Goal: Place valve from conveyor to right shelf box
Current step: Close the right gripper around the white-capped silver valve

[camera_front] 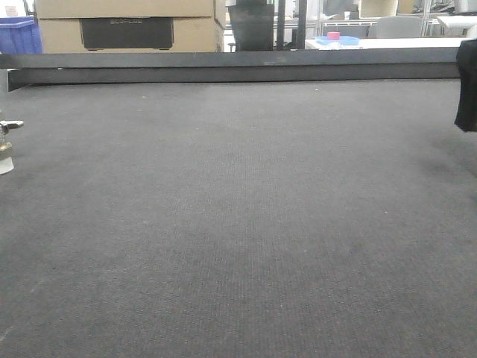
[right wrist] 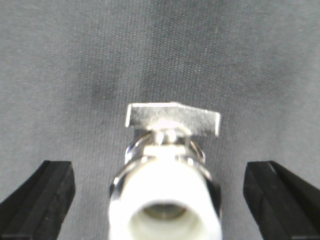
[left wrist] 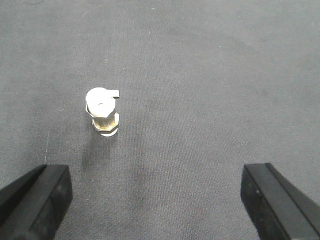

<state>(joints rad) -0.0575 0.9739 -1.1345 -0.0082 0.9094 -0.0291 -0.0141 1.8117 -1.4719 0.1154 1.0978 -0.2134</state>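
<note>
The conveyor [camera_front: 238, 224] fills nearly the whole front view as a flat stretch of dark grey woven belt, with its black rail [camera_front: 223, 67] running across the upper part of the frame. The valve [left wrist: 102, 114] stands on the belt. In the front view it is cut off by the far left edge at about mid-height, with the silver lever on top, the brass body below it and the pale base on the belt. In the left wrist view it sits left of centre in the upper half, upright and alone on the weave. The left claw [left wrist: 157, 200] is spread wide, its black fingers [left wrist: 37, 197] in the lower left and lower right corners, well apart from the valve. In the right wrist view a valve fills the lower centre, blurred by nearness, its pale round end toward the camera and its lever handle [right wrist: 172, 119] lying crosswise above. I cannot tell whether it is the same valve. The right claw [right wrist: 160, 200] is also spread wide. Its fingers [right wrist: 280, 195] stand either side of that valve with belt showing in the gaps, touching nothing. A dark shape [camera_front: 467, 86] hangs at the right edge of the front view. Beyond the rail, a cardboard box [camera_front: 59, 33] and a blue bin [camera_front: 16, 36] sit in the upper left.
</note>
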